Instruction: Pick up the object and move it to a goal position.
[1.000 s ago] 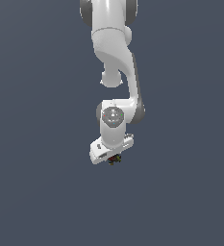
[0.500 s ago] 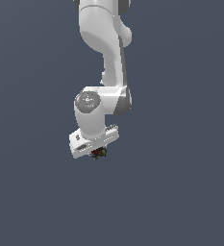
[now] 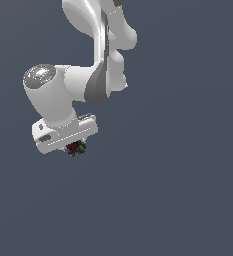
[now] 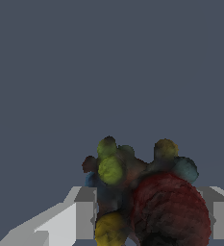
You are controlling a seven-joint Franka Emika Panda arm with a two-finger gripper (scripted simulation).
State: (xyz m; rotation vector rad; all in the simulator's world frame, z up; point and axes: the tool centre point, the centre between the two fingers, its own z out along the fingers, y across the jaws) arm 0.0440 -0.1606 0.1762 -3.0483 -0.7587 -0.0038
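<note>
The object (image 3: 76, 148) is a tiny dark lump with red, yellow and green patches, tucked right under the white hand of the arm in the exterior view. My gripper (image 3: 75, 149) is shut on it, and its fingers are mostly hidden behind the hand. In the wrist view the object (image 4: 142, 197) fills the space between the two grey fingers (image 4: 84, 214), showing a big red bulge with yellow, green and blue knobs. The gripper (image 4: 149, 216) holds it against a plain dark grey background.
The white arm (image 3: 95, 60) comes down from the top of the exterior view. Around it I see only a uniform dark grey background, with no goal marker or other object.
The arm has swung toward the exterior view's left and closer to the camera, carrying the object with it. The grip has stayed shut on it.
</note>
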